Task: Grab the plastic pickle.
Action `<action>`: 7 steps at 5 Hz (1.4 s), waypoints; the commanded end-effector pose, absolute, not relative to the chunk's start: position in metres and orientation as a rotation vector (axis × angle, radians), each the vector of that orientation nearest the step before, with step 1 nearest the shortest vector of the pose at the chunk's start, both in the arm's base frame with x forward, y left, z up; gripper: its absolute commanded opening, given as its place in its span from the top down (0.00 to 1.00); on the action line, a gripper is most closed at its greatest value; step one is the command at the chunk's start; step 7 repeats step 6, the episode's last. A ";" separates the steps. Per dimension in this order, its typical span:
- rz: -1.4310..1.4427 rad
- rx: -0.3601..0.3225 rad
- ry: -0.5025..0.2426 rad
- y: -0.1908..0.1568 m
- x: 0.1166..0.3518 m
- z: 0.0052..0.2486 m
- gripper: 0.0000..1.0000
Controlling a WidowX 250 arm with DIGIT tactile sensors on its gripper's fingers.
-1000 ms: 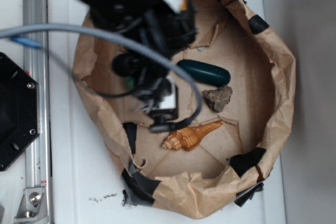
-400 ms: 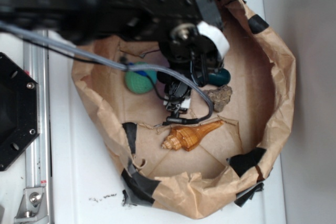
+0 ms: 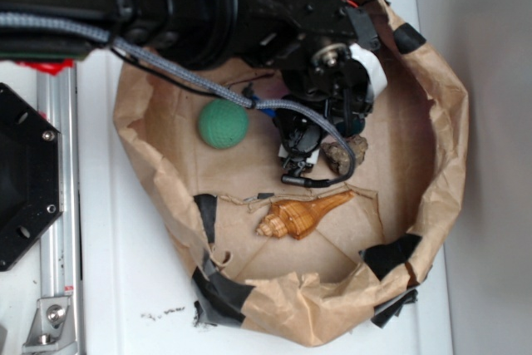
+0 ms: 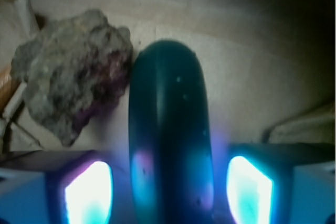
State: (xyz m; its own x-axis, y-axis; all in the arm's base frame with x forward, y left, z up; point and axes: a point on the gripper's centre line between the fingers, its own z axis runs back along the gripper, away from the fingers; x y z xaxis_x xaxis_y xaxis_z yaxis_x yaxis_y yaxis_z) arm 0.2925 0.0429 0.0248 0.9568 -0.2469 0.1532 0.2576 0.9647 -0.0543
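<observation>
Spread wide, my claw now straddles the plastic pickle, one glowing fingertip on each side and neither touching it yet. A second ago I was over the left of the paper-lined basket; I have since swung right and come down over the pickle, so closing looks like the next step. Touching its left side is the rock. Farther off lie the green ball and the shell.
</observation>
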 end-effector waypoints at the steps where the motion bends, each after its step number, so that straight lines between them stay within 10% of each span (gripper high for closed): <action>1: -0.296 0.022 -0.323 0.031 0.308 0.107 1.00; 3: -0.083 -0.118 -0.240 0.033 0.289 0.196 1.00; 5: 0.224 -0.027 -0.198 0.012 0.264 0.181 1.00; 6: 0.300 -0.027 -0.198 0.011 0.262 0.177 0.20; 7: 0.300 -0.027 -0.198 0.011 0.262 0.177 0.20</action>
